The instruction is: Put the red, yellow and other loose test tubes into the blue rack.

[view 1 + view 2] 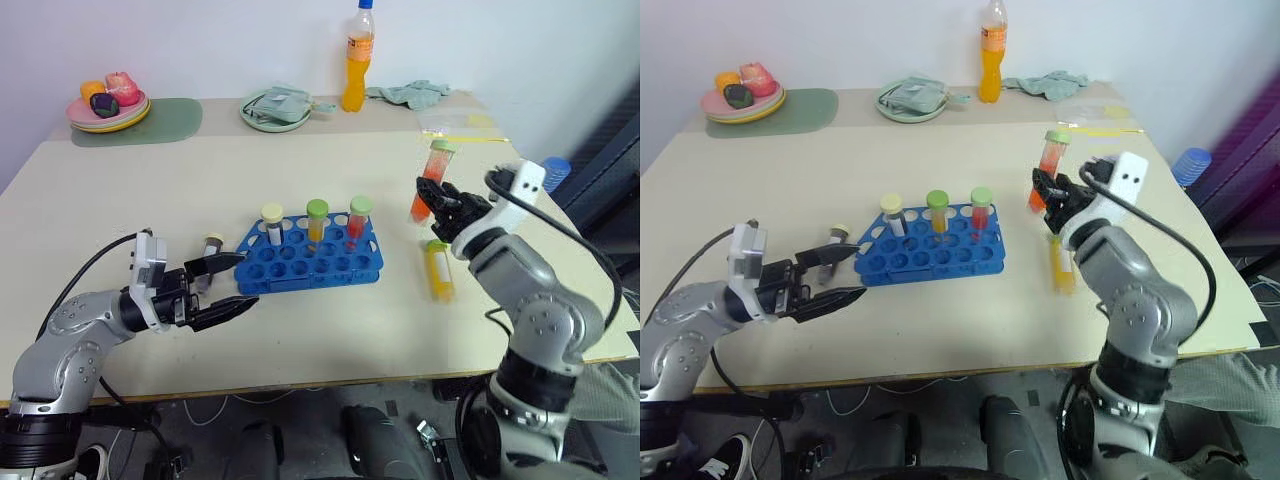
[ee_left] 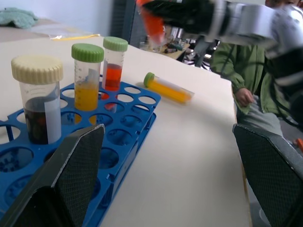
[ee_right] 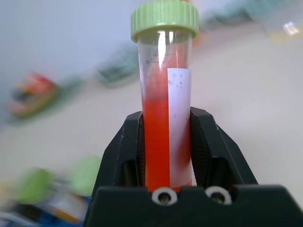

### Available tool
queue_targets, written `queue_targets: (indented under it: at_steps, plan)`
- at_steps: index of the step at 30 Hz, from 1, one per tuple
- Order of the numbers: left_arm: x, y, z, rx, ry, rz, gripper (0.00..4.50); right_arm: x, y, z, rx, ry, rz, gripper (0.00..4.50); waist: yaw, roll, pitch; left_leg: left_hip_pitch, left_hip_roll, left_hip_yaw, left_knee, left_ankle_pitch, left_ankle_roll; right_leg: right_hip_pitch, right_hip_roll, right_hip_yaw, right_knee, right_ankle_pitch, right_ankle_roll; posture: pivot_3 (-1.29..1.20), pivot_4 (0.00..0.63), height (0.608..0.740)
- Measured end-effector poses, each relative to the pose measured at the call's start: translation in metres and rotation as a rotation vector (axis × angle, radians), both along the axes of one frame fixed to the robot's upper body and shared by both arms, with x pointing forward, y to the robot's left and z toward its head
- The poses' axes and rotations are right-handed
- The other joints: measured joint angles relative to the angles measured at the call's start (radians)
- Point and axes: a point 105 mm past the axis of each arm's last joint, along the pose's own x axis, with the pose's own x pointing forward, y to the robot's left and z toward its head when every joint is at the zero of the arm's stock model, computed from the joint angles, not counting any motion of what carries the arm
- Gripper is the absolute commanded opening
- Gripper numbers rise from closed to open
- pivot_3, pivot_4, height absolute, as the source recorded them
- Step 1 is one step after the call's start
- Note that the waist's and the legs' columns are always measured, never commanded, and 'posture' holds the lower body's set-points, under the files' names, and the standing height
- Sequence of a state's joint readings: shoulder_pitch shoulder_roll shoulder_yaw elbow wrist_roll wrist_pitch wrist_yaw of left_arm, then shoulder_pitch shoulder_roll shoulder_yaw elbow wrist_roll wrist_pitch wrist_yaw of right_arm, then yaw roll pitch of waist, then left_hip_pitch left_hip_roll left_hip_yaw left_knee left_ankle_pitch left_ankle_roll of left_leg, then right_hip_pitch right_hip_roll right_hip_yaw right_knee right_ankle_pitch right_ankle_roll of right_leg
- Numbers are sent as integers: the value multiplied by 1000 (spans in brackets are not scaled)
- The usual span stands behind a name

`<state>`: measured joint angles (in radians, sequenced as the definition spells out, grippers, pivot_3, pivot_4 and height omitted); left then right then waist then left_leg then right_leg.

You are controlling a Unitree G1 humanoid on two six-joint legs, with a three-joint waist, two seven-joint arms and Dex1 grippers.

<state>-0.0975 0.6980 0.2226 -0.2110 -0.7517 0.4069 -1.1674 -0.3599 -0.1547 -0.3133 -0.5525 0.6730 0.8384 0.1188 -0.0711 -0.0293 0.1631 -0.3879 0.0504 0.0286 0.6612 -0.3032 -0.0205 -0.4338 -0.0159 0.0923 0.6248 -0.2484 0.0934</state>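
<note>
The beige worktop [image 1: 300,170] carries a blue rack [image 1: 310,262] near its middle. Just left of the rack lies a small dark tube [image 1: 212,246]; to its right, a yellow test tube [image 1: 438,270]. Beyond the rack stand an orange bottle [image 1: 358,60], a fruit plate [image 1: 108,112], a cloth-filled dish [image 1: 276,108].

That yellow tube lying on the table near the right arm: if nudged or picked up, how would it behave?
The yellow tube lies on its side and is round, so a sideways nudge would probably roll it. Its smooth clear wall looks slippery and rigid. Being mostly full of liquid, it likely feels weighty for its size.
</note>
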Motion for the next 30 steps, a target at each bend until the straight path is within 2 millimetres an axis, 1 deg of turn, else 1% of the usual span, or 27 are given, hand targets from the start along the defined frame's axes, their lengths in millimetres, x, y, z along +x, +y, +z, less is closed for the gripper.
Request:
queue_targets:
  at_steps: [4,5,11,14,16,19,22,27,30]
  plan:
    - [5,-2,6,-2,-19,-10,4500,-14,21,-1,14,-158,68,841,0,0,0,2,0,0,0,0,0,1,0,0,2,0,0,0,150,740]
    - [7,-1,6,-3,-18,-11,4500,-16,25,-4,20,-193,83,841,0,0,0,3,0,0,0,0,0,2,0,0,2,0,0,0,150,740]
    - [13,6,-2,2,13,2,4500,-5,32,-23,-41,-300,67,841,0,0,0,3,0,1,1,0,0,2,0,0,2,0,0,0,150,740]
    - [12,9,-5,13,25,-6,4500,1,44,-42,-133,-334,72,841,0,0,0,4,0,1,1,0,0,2,0,0,3,0,0,0,150,740]
    - [10,11,-6,21,31,-10,4500,3,50,-52,-152,-336,71,841,1,0,0,4,0,1,1,0,0,2,0,1,3,0,-1,0,150,740]
    - [4,17,-10,36,51,-5,4500,1,49,-60,-201,-370,67,841,2,0,0,4,0,1,1,0,-1,2,-1,1,3,0,-1,0,150,740]
    - [1,23,-11,40,56,8,4500,-2,50,-65,-202,-377,70,841,2,0,0,4,0,1,1,0,-1,2,-1,1,4,0,-1,0,150,740]
    - [-2,21,-6,41,45,-6,4500,-6,57,-74,-240,-407,86,841,2,0,0,5,-1,1,1,0,-1,3,-1,1,4,0,-1,0,150,740]
    - [-2,22,-6,49,50,-5,4500,-5,57,-82,-251,-399,78,841,2,0,0,6,-1,1,1,0,-1,4,-1,1,4,0,-1,0,150,740]
